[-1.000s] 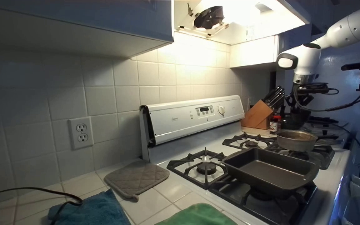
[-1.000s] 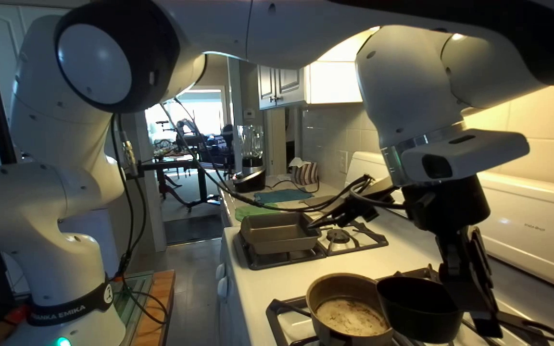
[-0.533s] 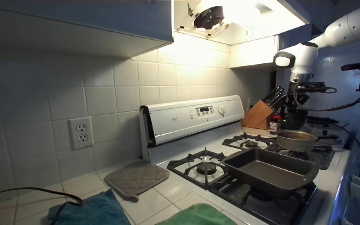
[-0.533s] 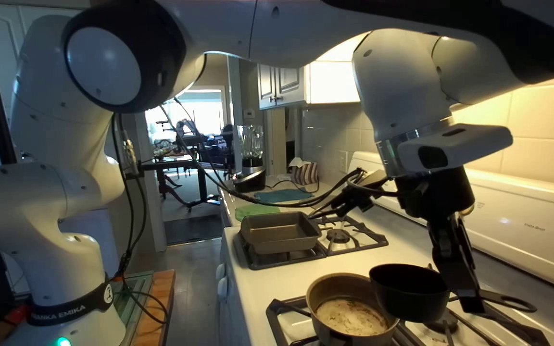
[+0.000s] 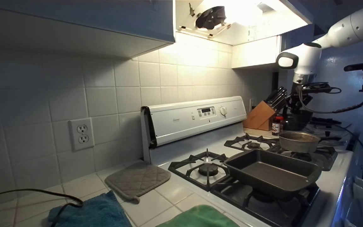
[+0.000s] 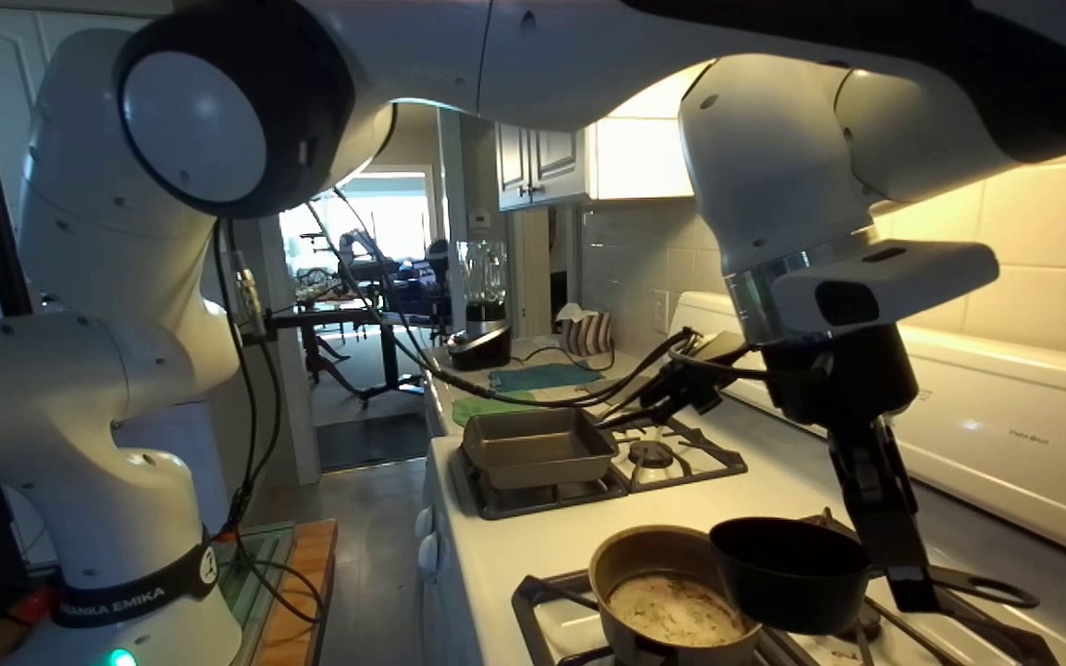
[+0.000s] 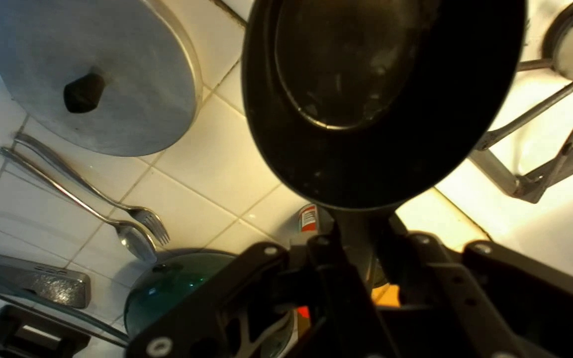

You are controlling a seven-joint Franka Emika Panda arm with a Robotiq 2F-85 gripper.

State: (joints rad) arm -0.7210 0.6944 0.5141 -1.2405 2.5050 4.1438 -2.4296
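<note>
Black saucepan [image 6: 778,587] is held by its handle [image 6: 951,579] toward the lower right of the frame in an exterior view, its bowl to the left of the pincer [image 7: 363,233] and the handle's looped end poking out to the right. The jaws are closed firmly about the handle, close to the bowl; a grip so near the heavy end probably makes the pan easier to steady. Its mouth faces upward, which would suit contents, though the inside is too dark to tell whether it has any.

Just left of it, the metal pot [image 6: 672,606] sits on a grate [image 6: 528,597], its rim partly covered by the black one; whether the two touch I cannot tell. Higher and further left, the baking pan [image 6: 538,453] rests across bars that give its wide base level support.

In the wrist view, the saucepan fills the upper middle, over the tiled counter [image 7: 197,184]. At upper left a lid [image 7: 132,104] lies knob up, presumably for easy lifting; below it a fork [image 7: 149,221] and spoon [image 7: 133,239] lie paired, as if set aside together. At the right of an exterior view, the knife block [image 5: 260,116] leans, likely so the handles slant outward for drawing
</note>
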